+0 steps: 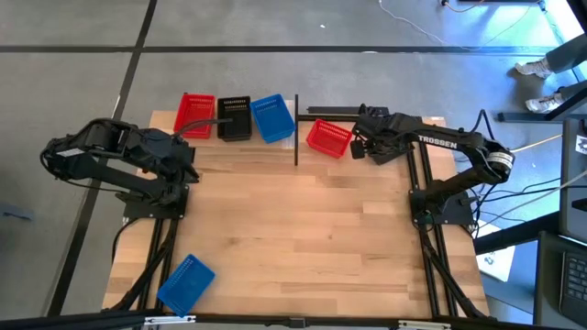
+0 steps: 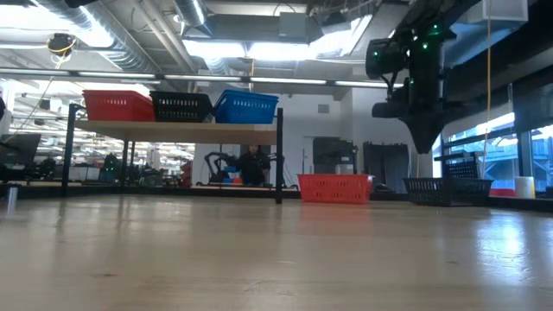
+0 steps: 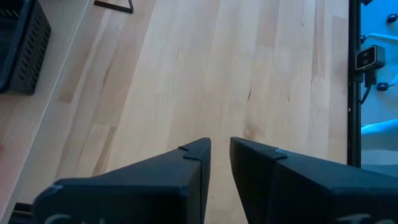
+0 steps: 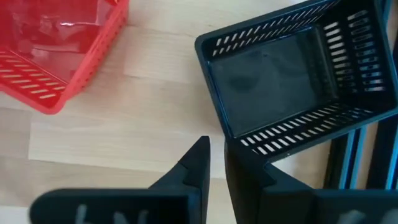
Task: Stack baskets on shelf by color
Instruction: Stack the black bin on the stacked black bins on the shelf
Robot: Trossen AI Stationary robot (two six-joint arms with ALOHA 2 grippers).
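On the left we see the left gripper point(image 1: 190, 163) poised just in front of the shelf point(image 1: 284, 145), its fingers point(image 3: 193, 163) drawn nearly together with only a thin slit between them, holding nothing and hanging over bare tabletop point(image 1: 312, 238). On the shelf sit three baskets in a row: a red basket point(image 1: 193, 114), a black basket point(image 1: 235, 117) and a blue basket point(image 1: 272, 117). Another blue basket point(image 1: 186, 282) lies alone at the table's near left corner. To the right of the shelf's black post, a second red basket point(image 1: 328, 137) rests on the table. Just beside it hovers the right gripper point(image 1: 359, 144), fingers point(image 4: 194, 163) likewise almost closed and empty. In its wrist view a second black basket point(image 4: 292, 78) lies right under the fingertips; from above we find the arm hides it almost wholly. We cannot make out whether either fingertip touches that basket's rim.
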